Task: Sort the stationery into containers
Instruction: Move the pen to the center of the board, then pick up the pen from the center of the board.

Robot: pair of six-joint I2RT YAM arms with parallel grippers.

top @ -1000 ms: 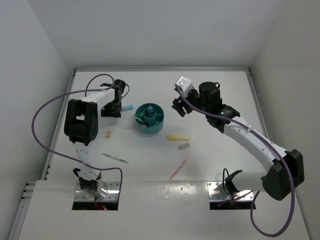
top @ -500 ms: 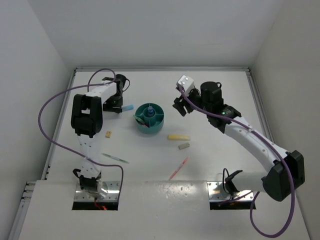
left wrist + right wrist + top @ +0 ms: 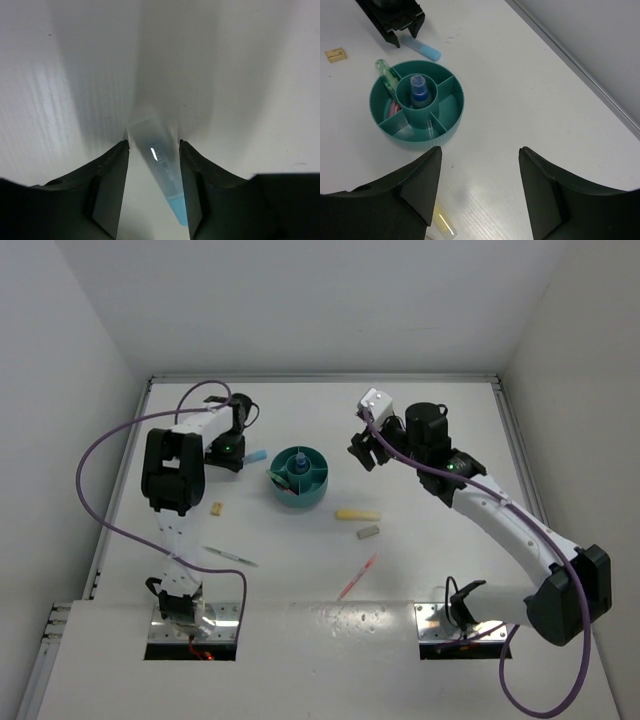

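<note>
The round teal tub (image 3: 318, 490) stands mid-table. In the right wrist view the tub (image 3: 456, 114) holds a clear blue-capped bottle (image 3: 418, 92) in its centre cup, a mint-green stick (image 3: 386, 72) leaning at its left rim and something pink (image 3: 393, 108). My left gripper (image 3: 231, 452) is low on the table, left of the tub. Its jaws are open around the light-blue stick (image 3: 165, 175), which lies on the table. The stick also shows in the top view (image 3: 259, 455). My right gripper (image 3: 365, 452) is open and empty, above the table right of the tub.
A yellow stick (image 3: 357, 514), a grey block (image 3: 368, 533) and a red pen (image 3: 358, 576) lie right of and nearer than the tub. A tan block (image 3: 216, 508) and a white pen (image 3: 230, 556) lie to the left. White walls enclose the table.
My left wrist has swung and shifted a little toward the light-blue stick. My right arm has drifted slightly right. The loose items have not moved.
</note>
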